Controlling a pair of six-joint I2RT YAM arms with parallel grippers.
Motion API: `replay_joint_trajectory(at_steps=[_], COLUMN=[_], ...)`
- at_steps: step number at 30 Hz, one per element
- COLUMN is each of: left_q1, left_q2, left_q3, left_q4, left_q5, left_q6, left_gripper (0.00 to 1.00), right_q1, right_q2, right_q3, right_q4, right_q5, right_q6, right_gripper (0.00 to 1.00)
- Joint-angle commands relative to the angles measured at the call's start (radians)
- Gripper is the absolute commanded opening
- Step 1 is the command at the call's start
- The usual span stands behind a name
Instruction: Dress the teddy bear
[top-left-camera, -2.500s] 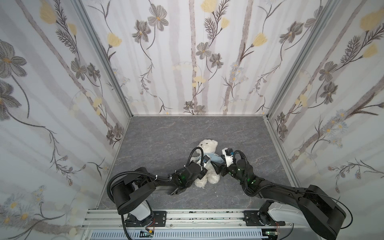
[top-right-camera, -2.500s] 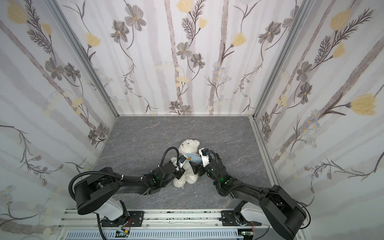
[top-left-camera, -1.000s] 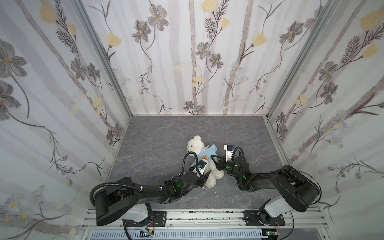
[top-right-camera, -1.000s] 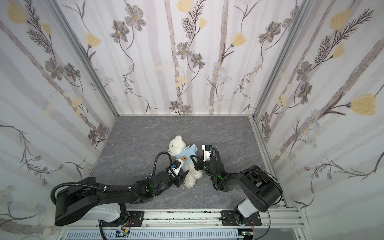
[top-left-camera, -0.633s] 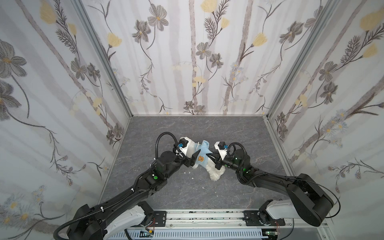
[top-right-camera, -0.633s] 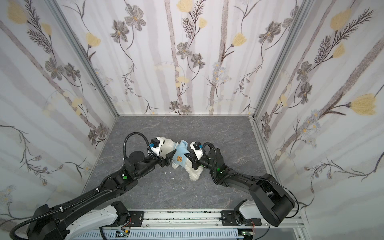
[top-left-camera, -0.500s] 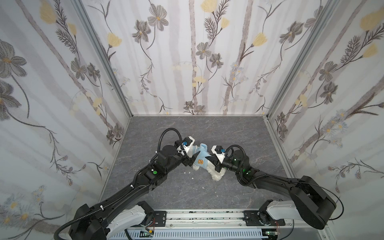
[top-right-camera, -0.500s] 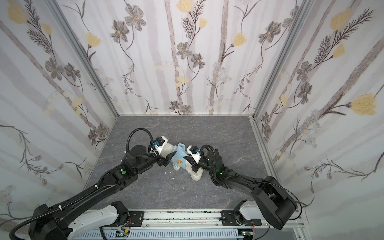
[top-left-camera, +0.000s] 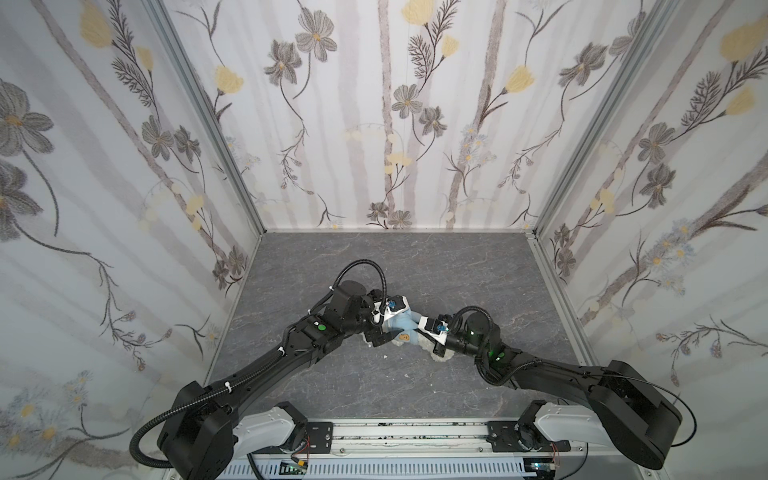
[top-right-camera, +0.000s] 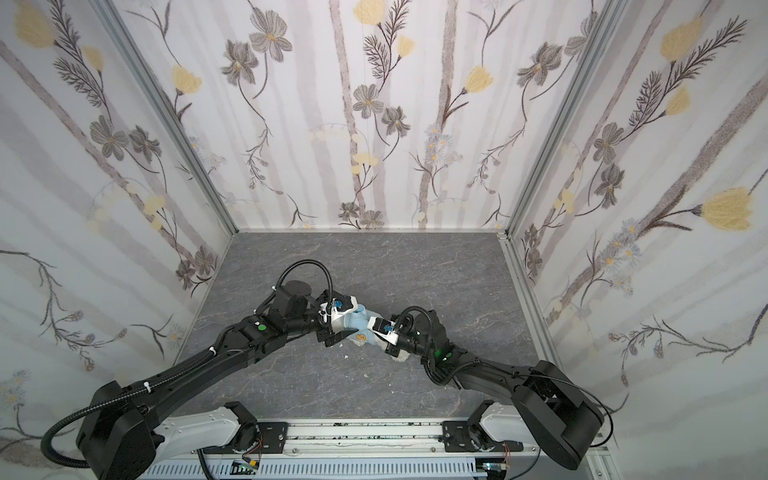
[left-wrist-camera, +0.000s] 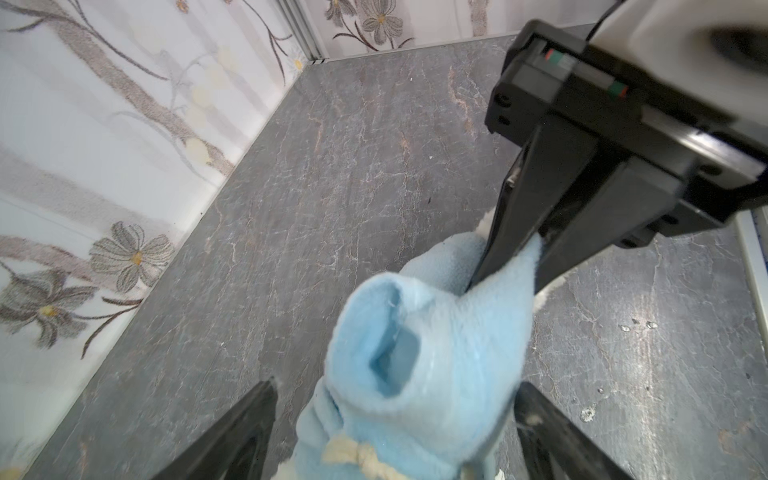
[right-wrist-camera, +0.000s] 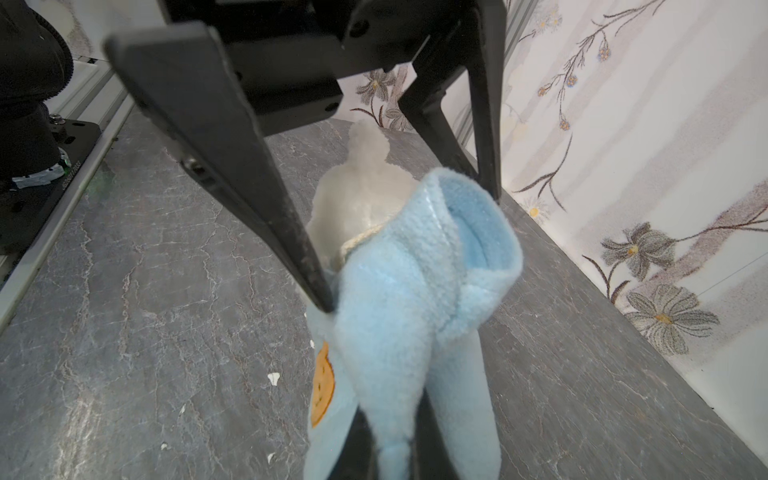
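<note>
The job looks partly done. The bear (right-wrist-camera: 361, 195) lies near the middle of the floor (top-left-camera: 374, 257), toward the front, between the two grippers. The blue hoodie (top-left-camera: 401, 328) is wrapped round its body, orange patch (right-wrist-camera: 322, 386) facing out, and white fur shows past the cloth. The hood flap stands open and looks empty. One long strip of cloth hangs flat like an unfilled sleeve, though the wrist views do not show whether either arm is through. What seems left is seating the arms and pulling the cloth straight down the body. The right gripper (left-wrist-camera: 509, 266) is pinched tight on a fold of the hoodie. The left gripper (left-wrist-camera: 397, 390) stands wide, its jaws straddling the garment with one tip touching the cloth, squeezing nothing. The floor is grey, veined like stone, with a few small white flecks (right-wrist-camera: 273, 377) near the bear. Pale walls (top-left-camera: 374, 124) with a flower print close in three sides, and a metal rail (top-left-camera: 395, 432) carrying both arm bases runs along the front.
</note>
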Motion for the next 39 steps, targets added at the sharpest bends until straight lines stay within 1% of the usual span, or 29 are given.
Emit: replay_joint_trajectory(at_steps=[1,6,10,14,15,16,19,22,23,25,29,31,34,37,39], left_q1=[0.0,0.0,-0.009,-0.02,-0.023,-0.032,-0.057,-0.062,-0.064,-0.065,-0.074,-0.079,-0.092,-0.105,-0.113], left_q2=[0.041,0.077,0.096,0.08,0.071,0.056,0.0,-0.016,-0.017,-0.02,-0.027,-0.038,-0.052,-0.064,-0.067], left_q3=[0.026,0.017,0.019,0.003,-0.006,-0.019,-0.088,-0.124,-0.13,-0.134,-0.132,-0.146,-0.169,-0.194,-0.205], left_q4=[0.004,0.009,0.016,0.071,0.091,0.114,0.198,0.222,0.224,0.237,0.283,0.309,0.308,0.304,0.297], left_q5=[0.065,0.1,0.065,-0.008,-0.026,-0.041,-0.049,0.0,0.0,-0.025,-0.111,-0.121,-0.077,-0.031,-0.039], left_q6=[0.04,0.026,-0.002,-0.03,-0.043,-0.046,-0.047,-0.067,-0.074,-0.089,-0.149,-0.175,-0.183,-0.183,-0.179], left_gripper=[0.81,0.65,0.49,0.16,0.11,0.09,0.06,0.05,0.04,0.03,0.02,0.03,0.04,0.06,0.07], right_q1=[0.008,0.014,0.013,0.014,0.014,0.012,-0.004,-0.017,-0.022,-0.027,-0.03,-0.028,-0.029,-0.03,-0.031], right_q2=[0.007,0.025,0.035,0.041,0.043,0.044,0.051,0.05,0.045,0.028,-0.011,-0.005,0.029,0.074,0.093], right_q3=[-0.001,-0.001,-0.014,-0.024,-0.029,-0.037,-0.07,-0.092,-0.099,-0.112,-0.122,-0.119,-0.119,-0.096,-0.083], right_q4=[0.107,0.129,0.164,0.169,0.17,0.177,0.2,0.194,0.187,0.174,0.126,0.113,0.152,0.193,0.221], right_q5=[-0.006,0.0,0.008,0.038,0.049,0.067,0.082,0.077,0.069,0.049,0.011,0.022,0.071,0.118,0.107], right_q6=[-0.031,-0.032,-0.015,0.04,0.06,0.087,0.164,0.21,0.219,0.232,0.261,0.275,0.289,0.313,0.339], right_gripper=[0.08,0.09,0.11,0.19,0.22,0.26,0.34,0.43,0.46,0.51,0.61,0.72,0.73,0.64,0.55])
